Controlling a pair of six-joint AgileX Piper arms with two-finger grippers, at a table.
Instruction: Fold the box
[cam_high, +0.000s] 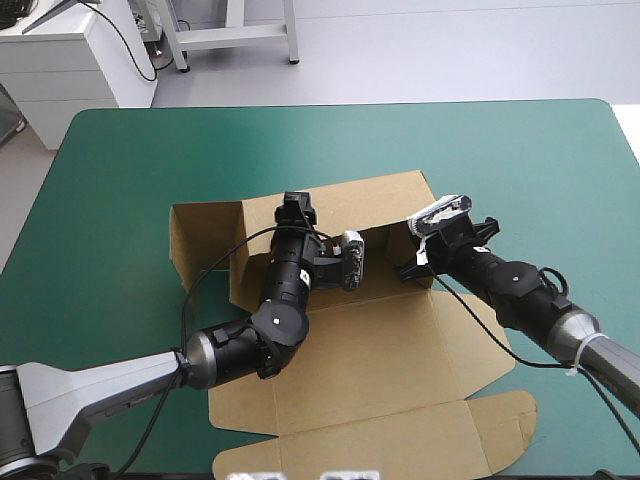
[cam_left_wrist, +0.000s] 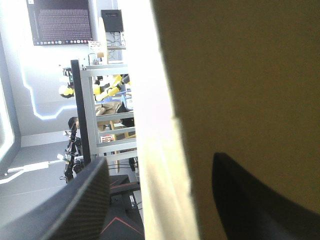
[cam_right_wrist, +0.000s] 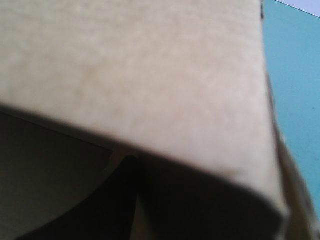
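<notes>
The box (cam_high: 400, 350) sits mid-table with its far wall up, the left gripper (cam_high: 297, 208) with fingers (cam_left_wrist: 75, 200) apart astride that wall and the right gripper (cam_high: 412, 262), whose grip I cannot tell, at the box's right corner, so I'd hold the wall upright and tuck evenly.

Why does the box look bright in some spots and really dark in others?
High view: even light from above, the box shaded only inside its raised walls. Left wrist view: bright room light catches the box's pale edge; the face beside it is in shadow. Right wrist view: the box's upper face is lit, its underside dark.
</notes>
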